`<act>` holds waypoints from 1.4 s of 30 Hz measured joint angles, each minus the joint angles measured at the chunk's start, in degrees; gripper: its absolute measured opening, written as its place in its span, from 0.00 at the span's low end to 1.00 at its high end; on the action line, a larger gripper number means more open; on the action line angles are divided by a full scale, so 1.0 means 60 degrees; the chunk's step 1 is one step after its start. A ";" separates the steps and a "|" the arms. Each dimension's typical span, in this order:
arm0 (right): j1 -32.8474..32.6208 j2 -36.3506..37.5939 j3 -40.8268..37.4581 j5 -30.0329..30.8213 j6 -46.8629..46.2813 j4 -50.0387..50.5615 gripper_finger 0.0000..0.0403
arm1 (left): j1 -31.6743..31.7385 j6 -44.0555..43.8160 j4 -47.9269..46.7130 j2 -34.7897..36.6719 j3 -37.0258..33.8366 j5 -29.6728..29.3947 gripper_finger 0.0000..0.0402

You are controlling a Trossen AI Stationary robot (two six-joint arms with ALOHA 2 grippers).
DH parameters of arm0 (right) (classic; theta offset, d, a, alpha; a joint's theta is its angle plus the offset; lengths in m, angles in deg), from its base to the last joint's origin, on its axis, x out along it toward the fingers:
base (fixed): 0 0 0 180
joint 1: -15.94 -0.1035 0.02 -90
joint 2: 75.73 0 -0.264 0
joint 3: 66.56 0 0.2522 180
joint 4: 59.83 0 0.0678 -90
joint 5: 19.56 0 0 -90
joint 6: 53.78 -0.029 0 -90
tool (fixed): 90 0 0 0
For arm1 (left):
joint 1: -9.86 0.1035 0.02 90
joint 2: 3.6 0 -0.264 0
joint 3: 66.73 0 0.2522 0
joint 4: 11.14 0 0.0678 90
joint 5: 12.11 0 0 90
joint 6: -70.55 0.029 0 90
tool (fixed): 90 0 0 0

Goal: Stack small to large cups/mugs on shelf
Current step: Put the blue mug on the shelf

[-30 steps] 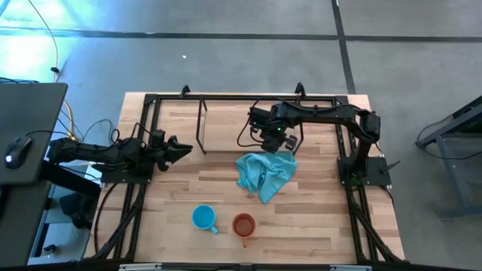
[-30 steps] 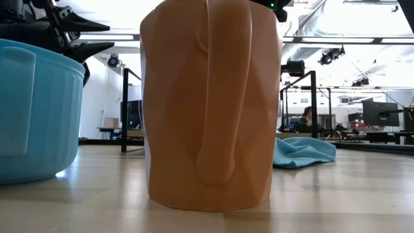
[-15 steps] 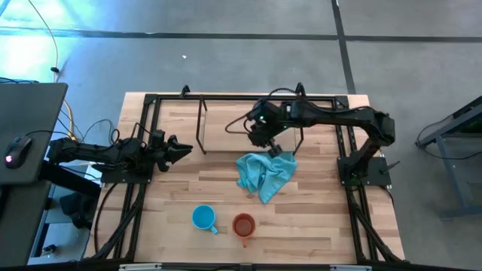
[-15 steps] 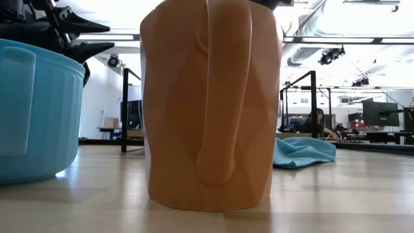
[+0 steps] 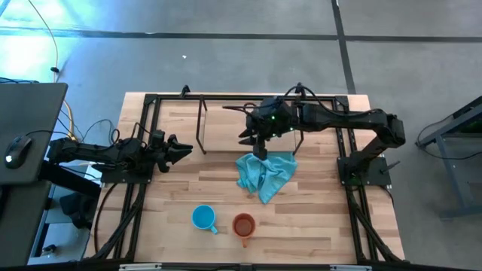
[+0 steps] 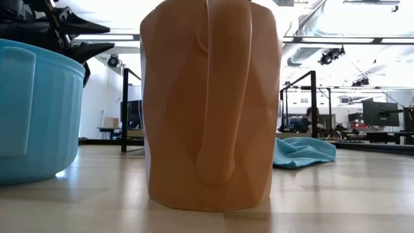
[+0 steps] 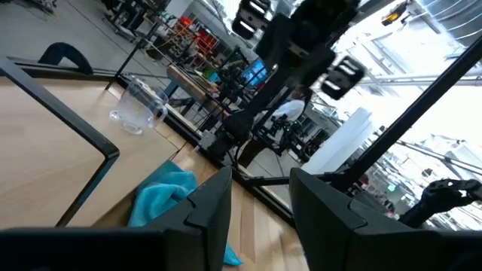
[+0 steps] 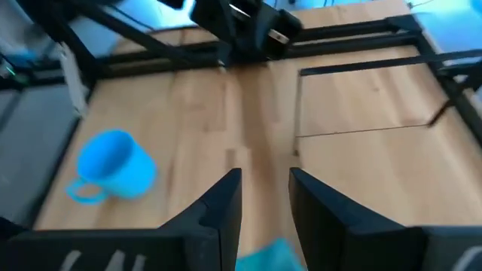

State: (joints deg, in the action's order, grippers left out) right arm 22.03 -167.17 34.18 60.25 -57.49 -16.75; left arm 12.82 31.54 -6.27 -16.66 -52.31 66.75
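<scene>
With the right gripper (image 5: 260, 144) poised at the bench's twelve o'clock, jaws spread and empty, the blue mug (image 5: 202, 217) and orange-brown mug (image 5: 243, 224) at six o'clock are judged rigid, slick, best gripped by the rim.

Even overhead light in the high view; soft short shadows on the tabletop (image 5: 316, 226). Blue-white glare patch on the floor (image 5: 30, 38) at upper left. Low view: ceiling and windows blown out, orange-brown mug (image 6: 210, 103) backlit and slightly soft, near tabletop glossy. Right wrist view motion-blurred throughout; left wrist view bright, background washed out.
</scene>
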 joint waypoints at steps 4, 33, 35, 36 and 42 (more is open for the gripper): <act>-0.0471 -0.0045 0.0000 0.0091 -0.0888 -0.0727 0.25 | 0.0003 -0.0003 -0.0039 0.0000 0.0000 0.0240 0.31; -0.4602 -0.0064 -0.0015 0.5742 0.0202 -0.3550 0.25 | 0.0000 -0.0027 0.1974 0.0004 0.0000 0.3278 0.31; -0.4781 -0.0064 -0.0015 0.6010 0.0337 -0.3404 0.25 | 0.0000 -0.0207 0.1967 0.0004 0.0000 0.3211 0.31; -0.4858 -0.0064 -0.0015 0.6160 0.0324 -0.3274 0.25 | 0.0000 -0.0315 0.1967 0.0004 0.0000 0.3172 0.31; -0.5385 -0.0064 -0.0019 0.6949 -0.0621 -0.2030 0.25 | 0.0000 -0.0563 0.1942 0.0000 0.0000 0.3061 0.31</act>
State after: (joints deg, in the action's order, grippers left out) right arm -10.28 -167.56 34.06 101.95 -61.22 -28.93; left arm 12.82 28.16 5.38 -16.66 -52.31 85.12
